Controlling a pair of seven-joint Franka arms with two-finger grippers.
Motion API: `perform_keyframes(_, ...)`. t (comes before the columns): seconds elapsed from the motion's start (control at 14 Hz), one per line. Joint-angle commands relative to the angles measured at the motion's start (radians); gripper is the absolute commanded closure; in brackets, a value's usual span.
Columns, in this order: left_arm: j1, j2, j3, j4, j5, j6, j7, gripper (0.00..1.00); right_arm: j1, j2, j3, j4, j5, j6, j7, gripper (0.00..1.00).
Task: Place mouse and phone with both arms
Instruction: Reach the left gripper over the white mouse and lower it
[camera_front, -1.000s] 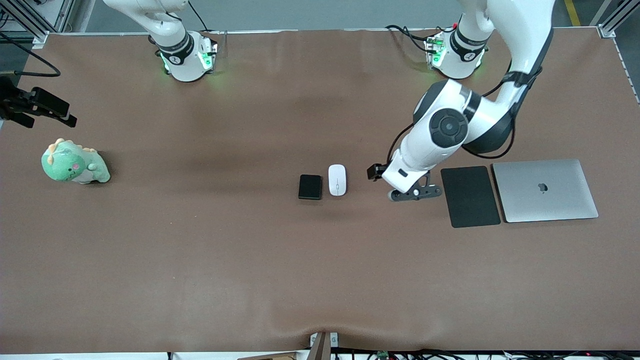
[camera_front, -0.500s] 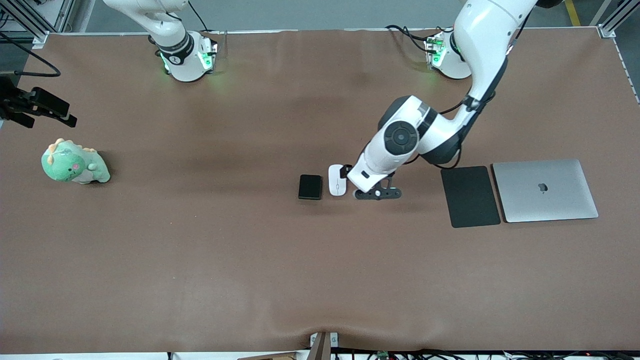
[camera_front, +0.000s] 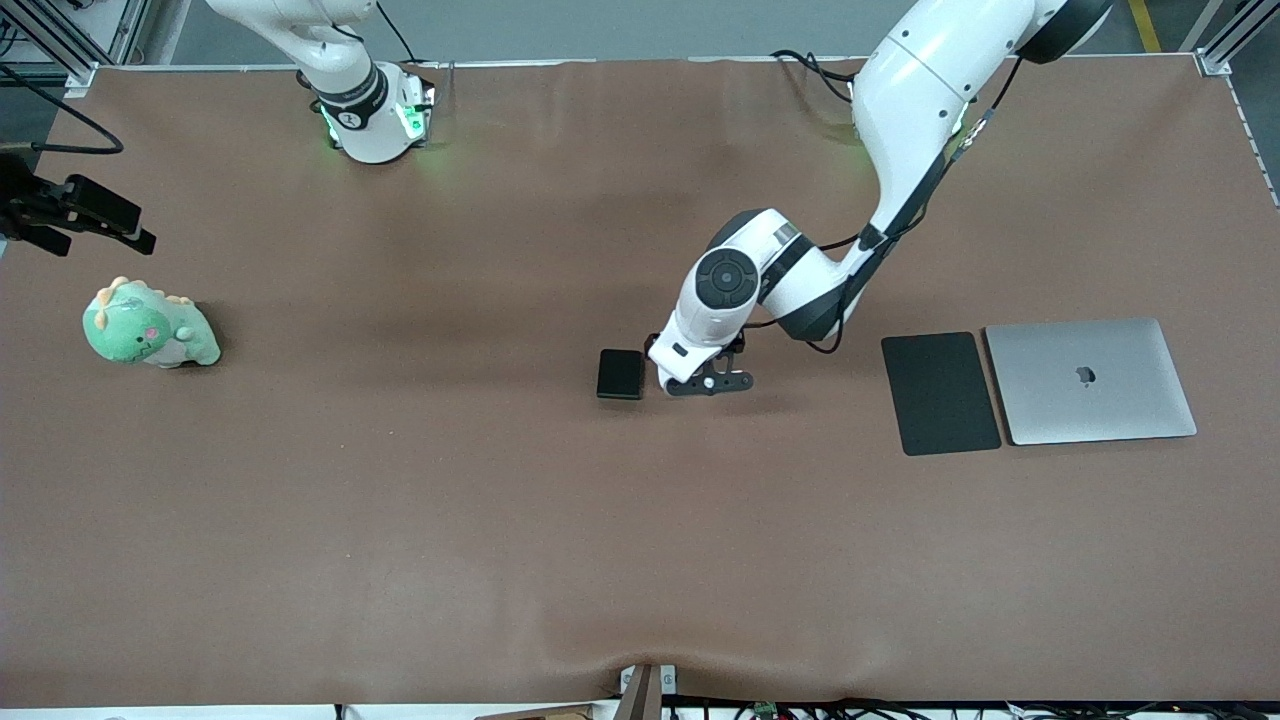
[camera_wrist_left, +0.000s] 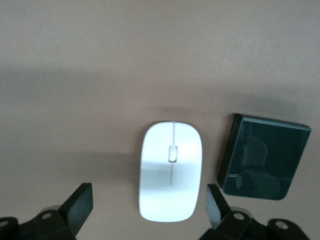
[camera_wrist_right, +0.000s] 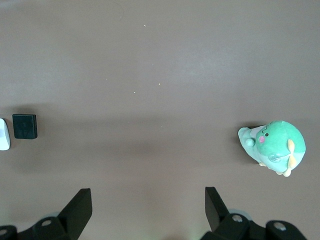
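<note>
The left gripper hangs directly over the mouse, fingers spread wide on either side of it and gripping nothing. The mouse lies flat on the table, with the phone just beside it toward the right arm's end. The right gripper, high above the table near the green toy dinosaur, waits, jaws wide and empty.

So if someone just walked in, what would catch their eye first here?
The left gripper, open, poised over the white mouse mid-table, with the black phone right beside it. Then the green dinosaur toy alone at the right arm's end, below the raised, open right gripper.
</note>
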Motion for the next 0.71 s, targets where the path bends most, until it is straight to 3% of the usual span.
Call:
perform_keyframes(0.0,-0.024,0.031,0.007,0.03,0.029,0.036,-0.042,0.0,0.017,0.004,0.008,0.006,0.012,-0.011,0.001,0.0)
perform_keyframes(0.64,-0.072,0.071,0.053,0.03,0.045,0.062,-0.047,0.05,0.186,0.096,0.008,0.012,0.006,-0.002,-0.004,0.0)
